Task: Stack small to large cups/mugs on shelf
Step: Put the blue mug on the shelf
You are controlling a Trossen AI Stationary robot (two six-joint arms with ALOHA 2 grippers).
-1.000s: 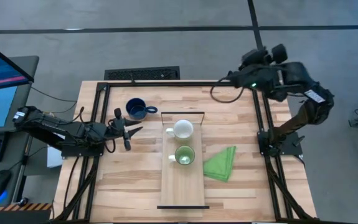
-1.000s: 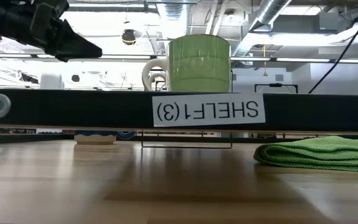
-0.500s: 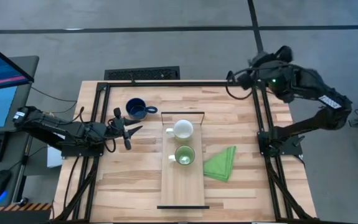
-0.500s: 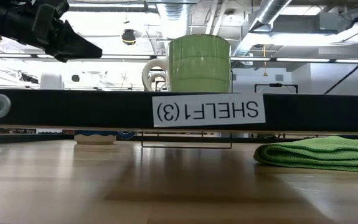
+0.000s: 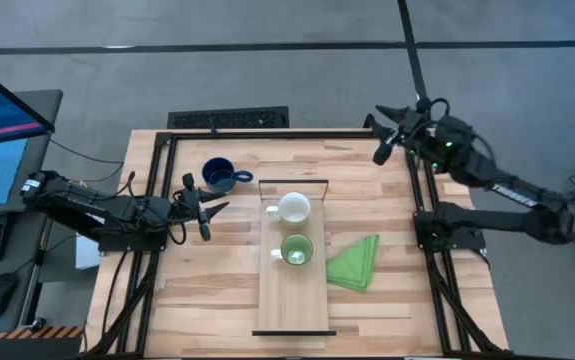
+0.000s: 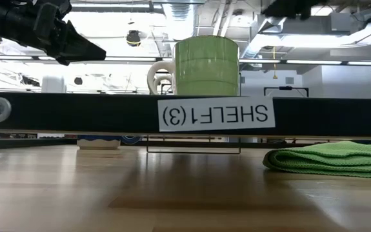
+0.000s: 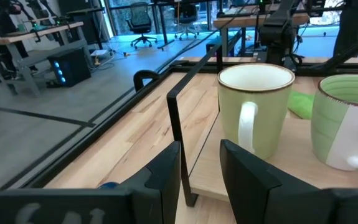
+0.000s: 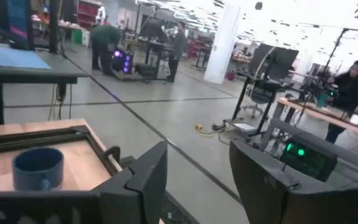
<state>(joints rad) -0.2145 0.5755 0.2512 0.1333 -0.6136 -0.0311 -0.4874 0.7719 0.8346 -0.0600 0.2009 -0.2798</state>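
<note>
Mugs, three, handled. White mug (image 5: 293, 207): upright on the shelf (image 5: 293, 300), toward the shelf's far end, handle pointing to the left long edge. Light green mug (image 5: 296, 249): upright on the same shelf, just behind the white one toward the near end, close beside it but apart in the high view; handle likewise to the left. Dark blue mug (image 5: 218, 175): off the shelf, standing on the desk (image 5: 217, 270) near its far left corner, handle turned toward the shelf.

Shelf: long pale plank lying lengthwise down the middle of the desk, thin black frame at each end; the near end bar carries a white label (image 6: 215, 114) reading SHELF1(3) upside down in the low view.

Green cloth (image 5: 355, 262): folded, flat on the desk just beside the shelf's right long edge, level with the green mug.

Left gripper (image 5: 207, 213): over the desk's left side, just on the near side of the blue mug, pointing at the shelf; fingers (image 7: 166, 174) narrowly parted, nothing between them. Its wrist view looks across the plank at both mugs on it.

Right gripper (image 5: 387, 131): raised over the desk's far right corner, well apart from all mugs; fingers (image 8: 151, 169) partly open, holding nothing.

Room beyond: people standing at distant benches (image 8: 107, 43).
</note>
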